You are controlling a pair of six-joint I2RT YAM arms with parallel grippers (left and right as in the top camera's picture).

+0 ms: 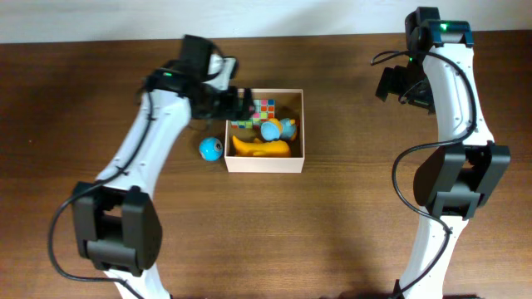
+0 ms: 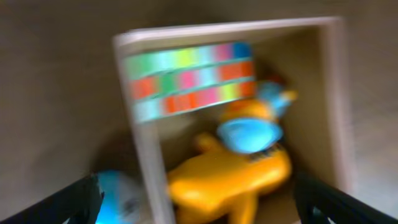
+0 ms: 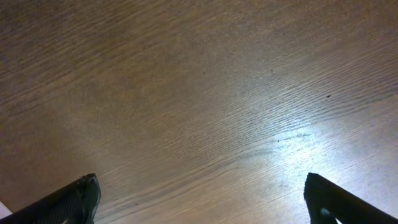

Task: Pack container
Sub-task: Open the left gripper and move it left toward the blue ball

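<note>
Left gripper [image 1: 241, 103]: jaws apart, at the container's [image 1: 264, 164] upper-left corner.
Right gripper [image 3: 200, 200]: spread wide, empty, over bare table [image 3: 186, 93].
Blue ball [image 1: 210, 149]: outside, just left of container.

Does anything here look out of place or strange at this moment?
Yes. One blue ball lies outside the container, close beside its left wall as the overhead view shows it. The cube, the yellow toy and the blue-and-orange toy are inside. Nothing looks spilled or broken.

Shallow square white-walled container [image 1: 264, 164], lidless, upright, partly filled.
</note>
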